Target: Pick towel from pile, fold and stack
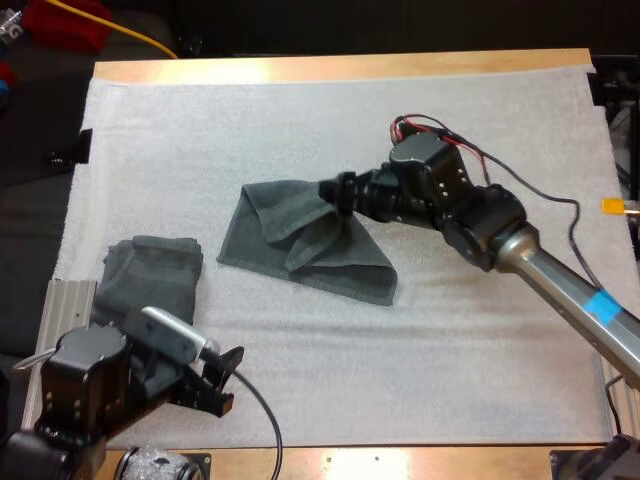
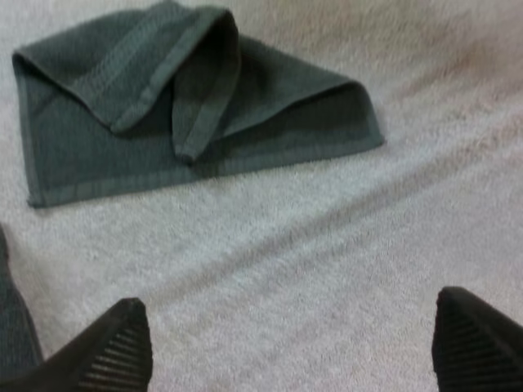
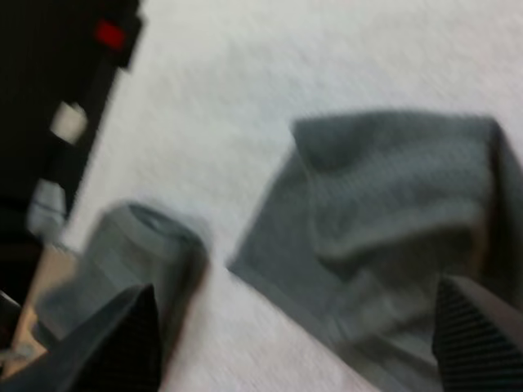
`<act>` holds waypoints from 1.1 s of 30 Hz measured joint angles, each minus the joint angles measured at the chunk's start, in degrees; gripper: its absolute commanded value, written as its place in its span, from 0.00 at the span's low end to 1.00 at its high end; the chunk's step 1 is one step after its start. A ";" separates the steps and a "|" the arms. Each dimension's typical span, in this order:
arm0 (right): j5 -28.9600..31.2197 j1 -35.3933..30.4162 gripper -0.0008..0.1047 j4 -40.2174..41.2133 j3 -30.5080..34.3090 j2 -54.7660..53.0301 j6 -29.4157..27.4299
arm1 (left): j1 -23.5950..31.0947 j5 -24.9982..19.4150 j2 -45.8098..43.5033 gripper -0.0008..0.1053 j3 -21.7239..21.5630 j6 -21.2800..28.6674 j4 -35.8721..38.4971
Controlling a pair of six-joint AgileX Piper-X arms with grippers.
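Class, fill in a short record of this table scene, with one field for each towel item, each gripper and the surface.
towel: partly folded, flaps overlapping, mid-mat
stack: folded, at the mat's left edge, apart from the towel
left gripper: open, over bare mat, beside the stack's near right
right gripper: open, at the towel's far right edge
mat: white, under both towel items
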 measured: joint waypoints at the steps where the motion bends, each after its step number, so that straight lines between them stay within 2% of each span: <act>1: 0.21 0.00 0.64 1.81 0.00 -0.62 -0.53 | 0.00 0.00 0.77 0.66 0.00 0.00 0.00; 8: 3.05 0.00 0.64 11.48 0.02 -2.77 -3.14 | 0.00 0.00 6.60 0.66 0.00 0.00 -1.85; 13: 3.68 0.00 0.64 12.98 3.27 -3.83 -3.31 | 0.00 0.00 9.34 0.66 0.00 0.00 -2.41; 20: 3.95 0.00 0.64 13.68 10.89 -4.03 -2.52 | 0.00 -0.03 10.94 0.66 0.00 0.00 -2.53; 26: 3.95 0.00 0.64 13.24 14.65 -4.03 -0.92 | 0.00 -0.38 10.94 0.66 0.00 0.00 -3.38; 33: 2.04 0.00 0.64 6.02 20.60 -4.27 4.60 | 0.00 -0.38 10.94 0.66 0.00 0.00 -3.78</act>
